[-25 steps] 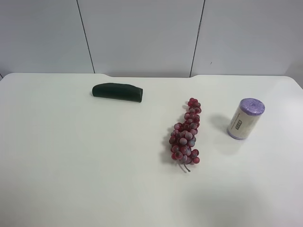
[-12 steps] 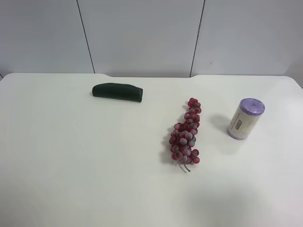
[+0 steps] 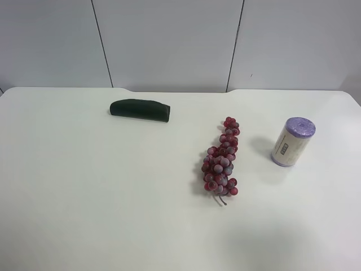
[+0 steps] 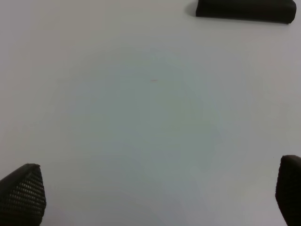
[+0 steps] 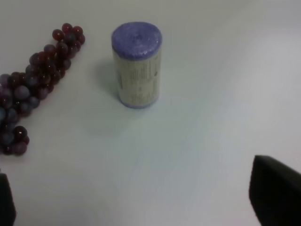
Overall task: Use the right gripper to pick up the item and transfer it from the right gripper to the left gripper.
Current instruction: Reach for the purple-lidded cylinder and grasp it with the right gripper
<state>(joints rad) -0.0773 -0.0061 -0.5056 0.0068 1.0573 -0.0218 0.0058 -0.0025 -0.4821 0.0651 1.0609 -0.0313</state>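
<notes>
The item, a small roll (image 3: 293,141) with purple ends and a cream printed label, stands upright on the white table at the exterior high view's right. It also shows in the right wrist view (image 5: 137,65). My right gripper (image 5: 141,200) is open and empty, its black fingertips (image 5: 275,192) wide apart, some way short of the roll. My left gripper (image 4: 160,197) is open and empty over bare table, its fingertips (image 4: 22,193) wide apart. Neither arm shows in the exterior high view.
A red-purple grape bunch (image 3: 221,161) lies just beside the roll, also in the right wrist view (image 5: 33,82). A dark green oblong (image 3: 140,110) lies farther back, also in the left wrist view (image 4: 244,10). The white table (image 3: 101,192) meets a grey wall behind.
</notes>
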